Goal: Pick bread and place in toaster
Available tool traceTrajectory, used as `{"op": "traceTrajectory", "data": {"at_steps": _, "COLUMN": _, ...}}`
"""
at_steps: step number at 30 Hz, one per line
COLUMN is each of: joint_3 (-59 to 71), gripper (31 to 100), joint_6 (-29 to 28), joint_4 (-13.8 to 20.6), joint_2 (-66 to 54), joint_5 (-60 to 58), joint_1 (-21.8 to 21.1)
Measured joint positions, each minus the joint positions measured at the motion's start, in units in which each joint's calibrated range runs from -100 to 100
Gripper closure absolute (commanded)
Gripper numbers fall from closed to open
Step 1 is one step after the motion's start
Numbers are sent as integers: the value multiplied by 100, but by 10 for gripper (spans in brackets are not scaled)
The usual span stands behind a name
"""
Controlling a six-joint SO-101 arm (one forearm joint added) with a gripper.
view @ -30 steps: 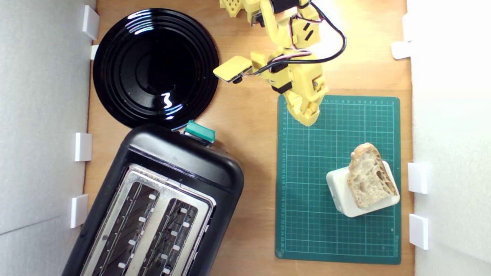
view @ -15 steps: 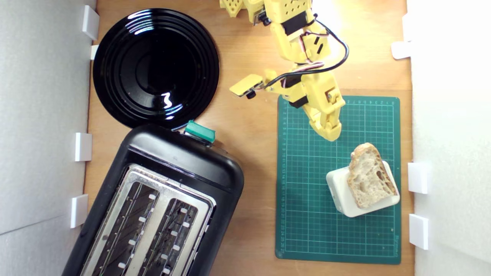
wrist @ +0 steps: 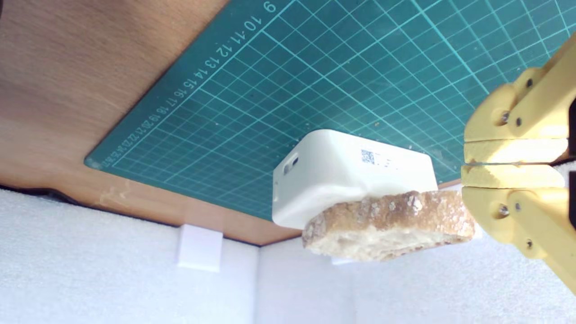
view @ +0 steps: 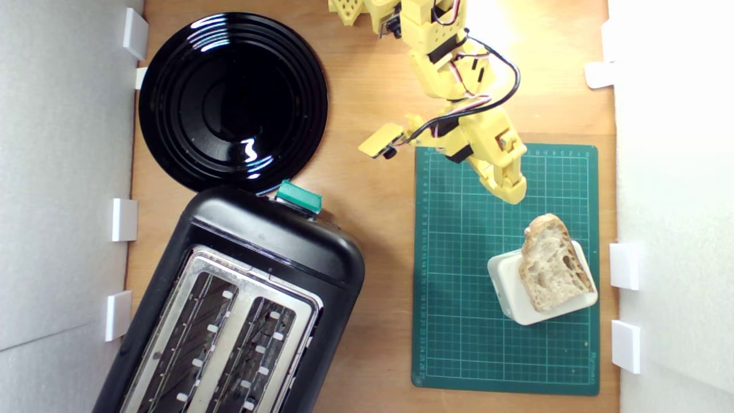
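Bread: holey crumb, crusty, rounded end

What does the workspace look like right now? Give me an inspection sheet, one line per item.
Surface: wooden tabletop with a green cutting mat at the exterior view's right.
Job's things: bread lies flat on a white block on the mat, overhanging it; toaster at lower left of the exterior view, both slots showing nothing inside, teal lever at its end near the plate.
Clutter: glossy black plate, nothing on it.
Claw: claw shut, holding nothing, over the mat, apart from the bread.
Cables: black and coloured wires looped along the arm, clear of the table things.
Surroundings: white foam walls with white brackets at the table edges.
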Motion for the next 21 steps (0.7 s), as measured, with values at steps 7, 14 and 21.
{"op": "traceTrajectory", "data": {"at_steps": 7, "joint_3": 0, "gripper": 757, "joint_6": 0, "joint_4": 0, "joint_2": 50, "joint_5": -246, "joint_1": 0}}
{"op": "traceTrajectory", "data": {"at_steps": 14, "joint_3": 0, "gripper": 631, "joint_6": 0, "joint_4": 9, "joint_2": 50, "joint_5": -246, "joint_1": 0}}
{"op": "traceTrajectory", "data": {"at_steps": 21, "joint_3": 0, "gripper": 585, "joint_6": 0, "joint_4": -53, "joint_2": 50, "joint_5": -246, "joint_1": 0}}
